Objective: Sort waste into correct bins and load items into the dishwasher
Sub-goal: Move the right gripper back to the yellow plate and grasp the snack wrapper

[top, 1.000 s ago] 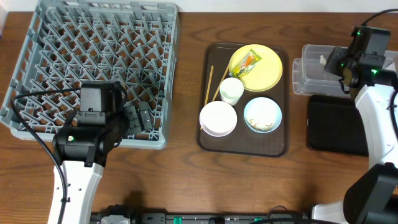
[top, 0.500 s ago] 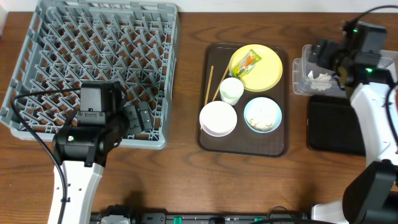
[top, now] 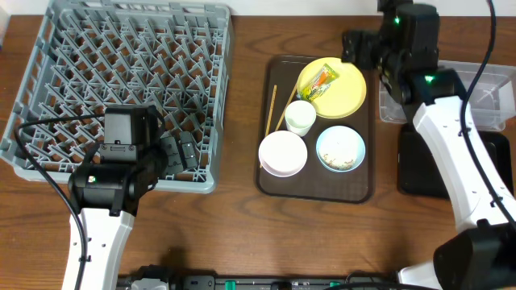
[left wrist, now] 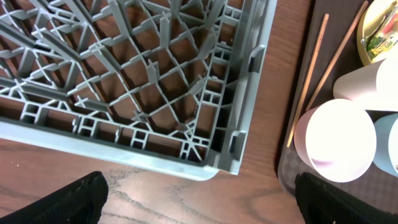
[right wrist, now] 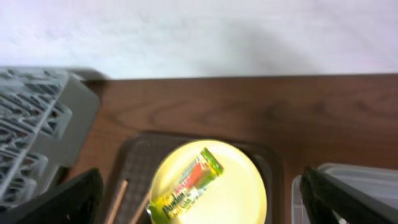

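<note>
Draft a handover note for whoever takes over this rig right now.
Left pincer open, empty, over the rack's near corner. Right pincer open, empty, hovers by the brown tray's far-right corner. Wrapper lies on the yellow plate. Plate, cup, white bowl, blue bowl with crumbs, and chopsticks all sit on that tray. Rack holds nothing. Clear tub and black tray sit partly behind the right arm. Left: bin wrapper and crumbs, load dishes.
</note>
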